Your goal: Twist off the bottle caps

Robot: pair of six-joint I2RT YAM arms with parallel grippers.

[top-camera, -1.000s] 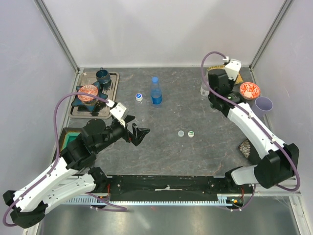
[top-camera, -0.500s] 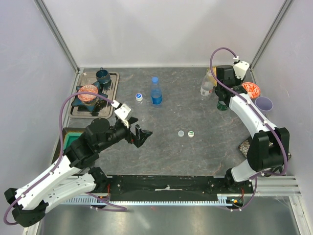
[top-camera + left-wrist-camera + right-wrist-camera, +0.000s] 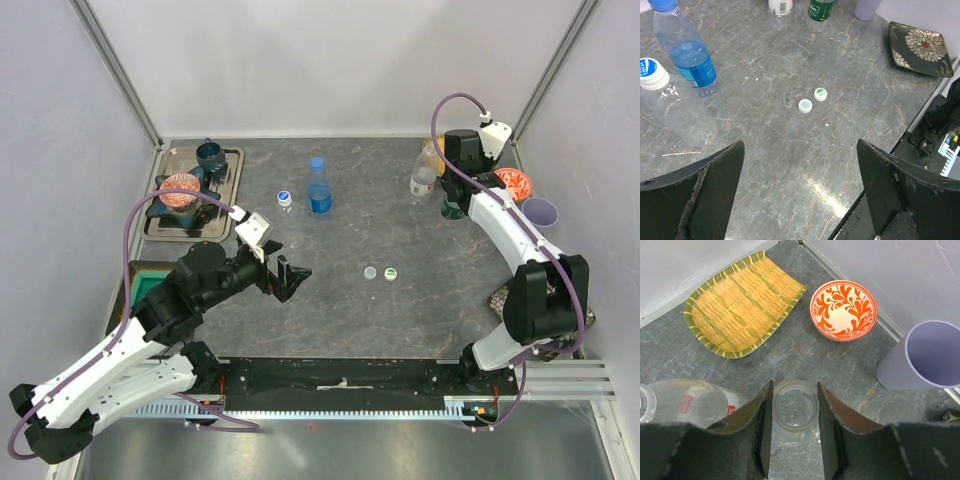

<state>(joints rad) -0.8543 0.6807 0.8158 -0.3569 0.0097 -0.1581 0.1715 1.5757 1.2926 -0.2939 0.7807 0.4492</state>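
Right hand [image 3: 794, 390] shifted rightward, now pinching clear, uncapped green-labelled bottle [image 3: 796, 412]; left hand [image 3: 800, 145] spread wide.

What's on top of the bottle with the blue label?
A blue cap sits on top of the blue-labelled bottle. The bottle's mouth underneath is covered by that cap, so it cannot be seen.

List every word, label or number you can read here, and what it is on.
No text can be read.
Green-labelled bottle: white print, too blurred.
Short bottle's cap: blue print, too small.
Clear bottle: red label patch, unreadable.
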